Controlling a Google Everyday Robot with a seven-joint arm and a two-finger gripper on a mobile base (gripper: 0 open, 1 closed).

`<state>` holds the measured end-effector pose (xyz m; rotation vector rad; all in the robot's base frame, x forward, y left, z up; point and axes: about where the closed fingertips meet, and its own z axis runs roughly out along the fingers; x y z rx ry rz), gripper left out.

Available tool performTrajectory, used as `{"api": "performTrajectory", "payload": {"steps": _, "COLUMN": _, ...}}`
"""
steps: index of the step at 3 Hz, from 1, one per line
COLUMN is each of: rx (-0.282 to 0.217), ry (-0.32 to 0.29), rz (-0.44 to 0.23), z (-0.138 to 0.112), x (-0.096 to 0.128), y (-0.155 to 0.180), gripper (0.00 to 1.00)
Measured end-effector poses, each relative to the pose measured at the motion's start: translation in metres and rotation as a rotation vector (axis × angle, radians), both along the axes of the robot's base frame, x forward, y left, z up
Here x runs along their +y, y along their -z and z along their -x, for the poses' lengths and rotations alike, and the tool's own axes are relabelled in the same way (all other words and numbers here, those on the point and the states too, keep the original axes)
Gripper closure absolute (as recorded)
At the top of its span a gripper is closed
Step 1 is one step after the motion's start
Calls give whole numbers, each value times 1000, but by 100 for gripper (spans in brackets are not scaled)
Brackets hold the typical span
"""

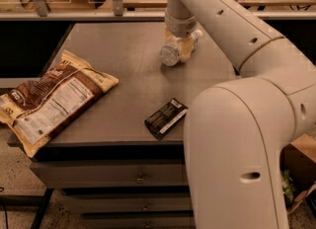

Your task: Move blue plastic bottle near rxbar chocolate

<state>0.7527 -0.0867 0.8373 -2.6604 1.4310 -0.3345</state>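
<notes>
Gripper (181, 45) clasped about the blue plastic bottle (169, 55), near the far edge of the tabletop (123, 70) and right of centre — long axis near-left to far-right — with the rxbar chocolate (166, 118) well apart at the near edge, almost directly nearward.

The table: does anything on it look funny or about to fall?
The big snack bag hangs over the left front corner of the table, so part of it has nothing under it. The blue plastic bottle lies on its side at the gripper. The rxbar chocolate sits crooked by the front edge.
</notes>
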Motion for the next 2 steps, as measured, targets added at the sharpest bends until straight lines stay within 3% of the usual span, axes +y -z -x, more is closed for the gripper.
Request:
{"api": "performTrajectory", "payload": {"steps": 1, "rx": 4, "ry": 27, "rz": -50, "z": 11, "x": -3, "y": -8, "gripper": 86}}
{"api": "performTrajectory", "payload": {"steps": 2, "rx": 2, "ry": 96, "rz": -97, "z": 39, "x": -18, "y": -31, "gripper": 100}}
